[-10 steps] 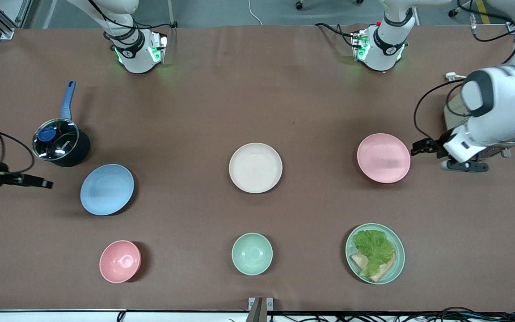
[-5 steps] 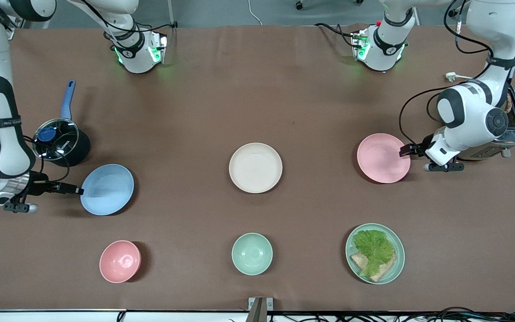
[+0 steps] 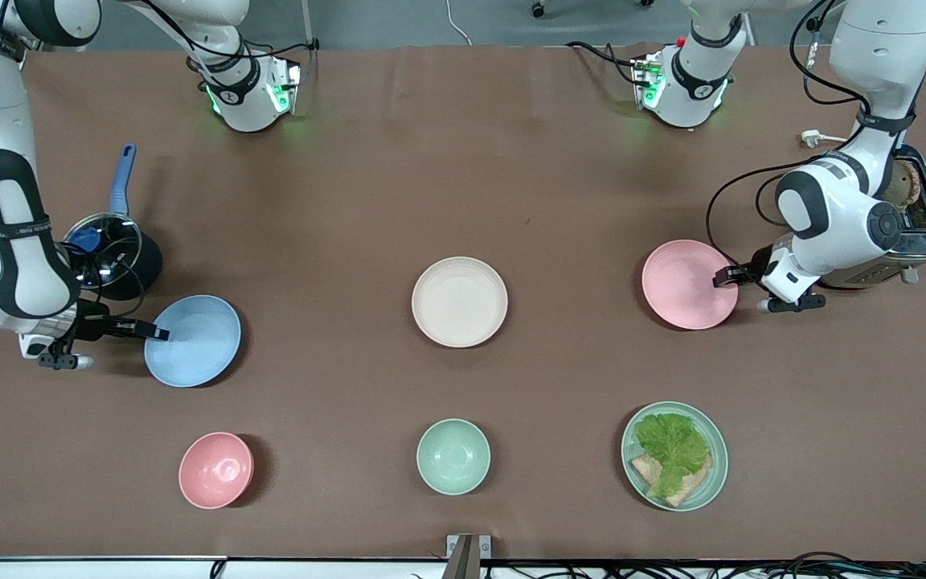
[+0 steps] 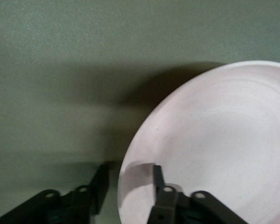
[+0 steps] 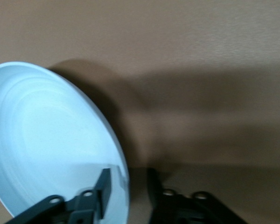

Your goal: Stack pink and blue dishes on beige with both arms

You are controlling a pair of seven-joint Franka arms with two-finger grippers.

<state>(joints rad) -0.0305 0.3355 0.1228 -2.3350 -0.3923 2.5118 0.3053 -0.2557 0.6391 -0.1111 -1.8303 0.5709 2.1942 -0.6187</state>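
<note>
Plates sit apart: beige plate (image 3: 459, 301) mid-table. My left gripper (image 3: 724, 277) straddles the pink plate (image 3: 688, 284) rim, my right gripper (image 3: 156, 332) the blue plate (image 3: 194, 340) rim; only my wrist views show fingers (image 4: 157, 179) spread astride each edge (image 5: 104, 182).

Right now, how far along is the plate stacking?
Nothing is stacked: the beige plate sits bare. In hand: the left pincer straddles the pink plate's rim and the right pincer the blue plate's rim, both open. Left: gripping, lifting and stacking both on beige.
</note>
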